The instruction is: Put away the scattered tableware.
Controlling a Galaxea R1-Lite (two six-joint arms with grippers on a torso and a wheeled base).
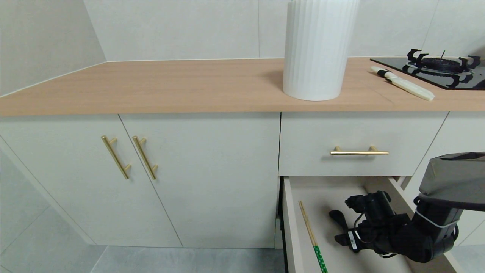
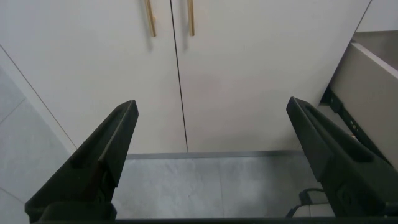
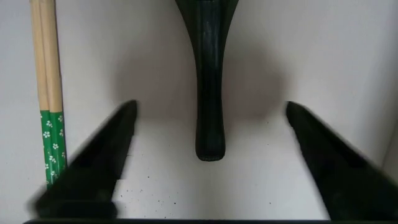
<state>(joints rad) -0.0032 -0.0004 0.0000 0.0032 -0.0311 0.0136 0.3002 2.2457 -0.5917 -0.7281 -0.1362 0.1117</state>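
Note:
A lower drawer [image 1: 290,212] stands pulled out. On its floor lies a pair of wooden chopsticks [image 1: 310,237] with green flowered ends, near the left wall. Beside them rests a black spoon [image 1: 338,218]. My right gripper [image 1: 348,222] hangs inside the drawer, open, its fingers on either side of the spoon's handle [image 3: 209,74] without touching it. The chopsticks [image 3: 46,81] lie just outside one finger. A white knife [image 1: 403,83] with a black band lies on the wooden counter by the stove. My left gripper [image 2: 211,109] is open and holds nothing, low before the cabinet doors.
A tall white ribbed container [image 1: 316,49] stands on the counter above the drawers. A black gas hob [image 1: 443,68] sits at the far right. The upper drawer [image 1: 359,152] is shut. Two cabinet doors with gold handles [image 1: 129,157] are shut; the open drawer's side [image 2: 367,81] juts out nearby.

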